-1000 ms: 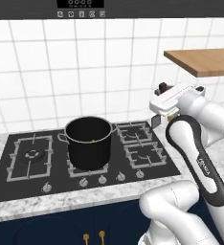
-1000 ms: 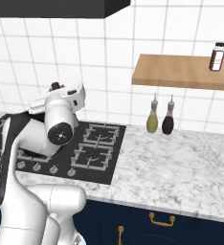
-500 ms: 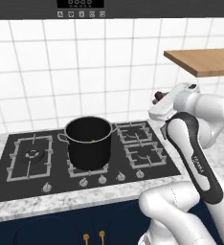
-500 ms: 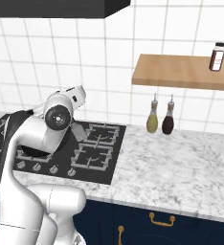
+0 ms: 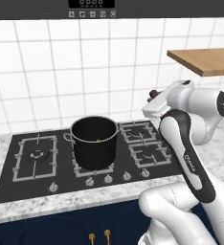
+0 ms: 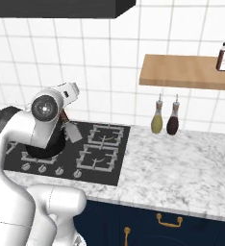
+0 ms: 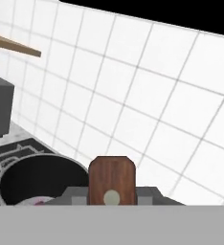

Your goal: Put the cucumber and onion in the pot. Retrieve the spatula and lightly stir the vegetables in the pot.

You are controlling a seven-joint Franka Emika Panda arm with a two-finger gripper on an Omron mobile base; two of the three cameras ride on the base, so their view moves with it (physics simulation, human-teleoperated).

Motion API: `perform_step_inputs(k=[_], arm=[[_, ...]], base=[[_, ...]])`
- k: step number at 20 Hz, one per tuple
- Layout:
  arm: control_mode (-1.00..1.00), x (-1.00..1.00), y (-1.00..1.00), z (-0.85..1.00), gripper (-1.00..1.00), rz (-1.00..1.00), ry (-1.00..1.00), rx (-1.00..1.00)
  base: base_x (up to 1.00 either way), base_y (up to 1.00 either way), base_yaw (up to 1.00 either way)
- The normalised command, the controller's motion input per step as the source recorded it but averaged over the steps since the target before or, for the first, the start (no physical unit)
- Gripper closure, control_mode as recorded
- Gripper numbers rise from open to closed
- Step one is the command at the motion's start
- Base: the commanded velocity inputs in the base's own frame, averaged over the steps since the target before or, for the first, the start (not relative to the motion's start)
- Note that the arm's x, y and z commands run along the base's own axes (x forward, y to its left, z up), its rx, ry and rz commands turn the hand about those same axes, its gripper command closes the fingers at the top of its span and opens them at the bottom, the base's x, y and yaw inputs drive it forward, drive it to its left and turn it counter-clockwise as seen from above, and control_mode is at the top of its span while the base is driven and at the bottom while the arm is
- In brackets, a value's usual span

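Note:
The black pot (image 5: 95, 142) stands on the hob's middle burners, and a small greenish bit shows inside it. In the hand view the pot (image 7: 37, 174) lies low on the left with something purple at its bottom. My gripper (image 7: 111, 194) is shut on the spatula (image 7: 111, 179), whose brown wooden handle with a pale hole stands between the fingers. From the right base view the spatula (image 6: 71, 130) hangs below my hand, grey blade down, just right of the pot (image 6: 42, 151), which the arm mostly hides. In the left base view my gripper (image 5: 152, 95) hovers above the right burners.
The black gas hob (image 5: 37, 153) has free burners to the left and right of the pot. A wooden shelf (image 6: 186, 72) with a spice jar (image 6: 224, 56) hangs at the right, over two bottles (image 6: 156, 120) on the marble counter (image 6: 181, 163).
The wrist has turned and the hand, still holding the spatula, has shifted a little to the left, toward the pot. The pot has stayed put.

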Motion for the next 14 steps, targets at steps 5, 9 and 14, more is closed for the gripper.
perform_step_inputs(k=[5,9,14], arm=[[1.00,0.00,0.00,0.00,1.00,0.00,0.00,0.00],[1.00,0.00,0.00,0.00,1.00,0.00,0.00,0.00],[1.00,0.00,0.00,0.00,1.00,0.00,0.00,0.00]], base=[[-0.02,1.00,-0.09],[0.04,0.73,-0.09],[0.02,0.67,-0.06]])
